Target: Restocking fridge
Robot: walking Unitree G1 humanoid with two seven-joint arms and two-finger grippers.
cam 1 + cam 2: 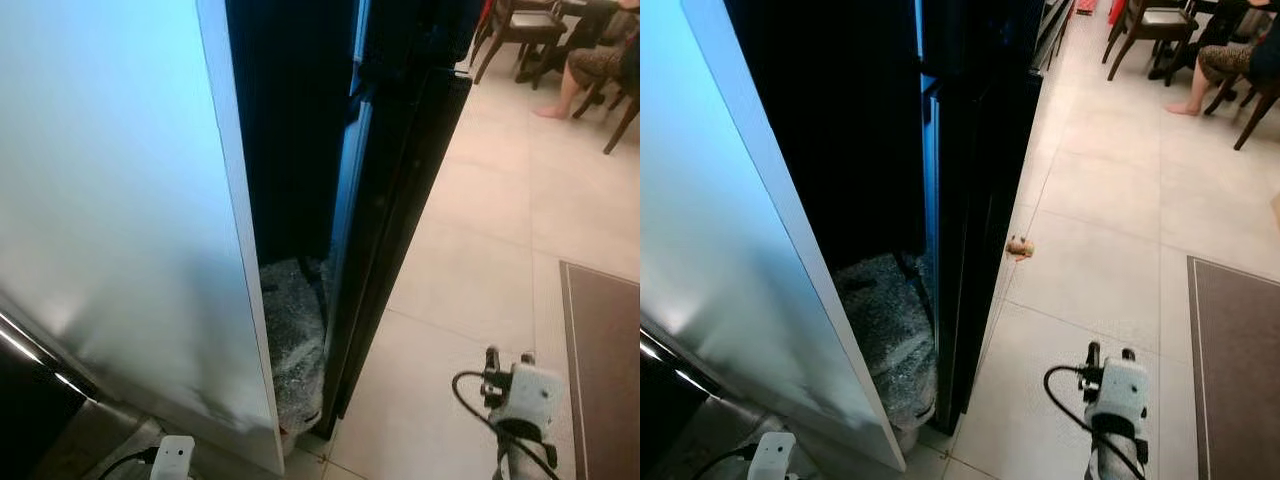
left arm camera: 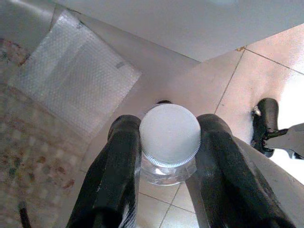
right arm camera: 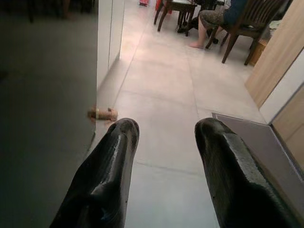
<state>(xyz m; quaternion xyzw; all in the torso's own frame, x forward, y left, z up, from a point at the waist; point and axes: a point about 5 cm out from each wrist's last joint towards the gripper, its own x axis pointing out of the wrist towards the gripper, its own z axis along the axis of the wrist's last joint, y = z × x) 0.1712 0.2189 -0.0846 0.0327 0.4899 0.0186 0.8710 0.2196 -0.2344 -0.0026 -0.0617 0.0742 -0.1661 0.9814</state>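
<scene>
Carrying step: left gripper [image 2: 168,142] is clamped on a white-capped bottle [image 2: 169,135] held low beside the black fridge [image 1: 400,200], right gripper [image 3: 166,142] spread and empty; door-opening likely follows.

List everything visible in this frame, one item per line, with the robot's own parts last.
Bottle: one, clear with a white ribbed cap, clamped in the left end effector.
Fridge: one, black, straight ahead beside the white panel.
White panel: one, on the robot's left.
Bubble wrap bundle: one, clear, on the floor in the dark gap.
Small object: one, tan, on the tiles by the fridge; too small to identify.
Mat: one, brown, floor at right.
Chairs: dark wood, far right.
Person: one, seated.
Left end effector: shut on the bottle.
Right end effector: open, empty, above the tiles.
</scene>
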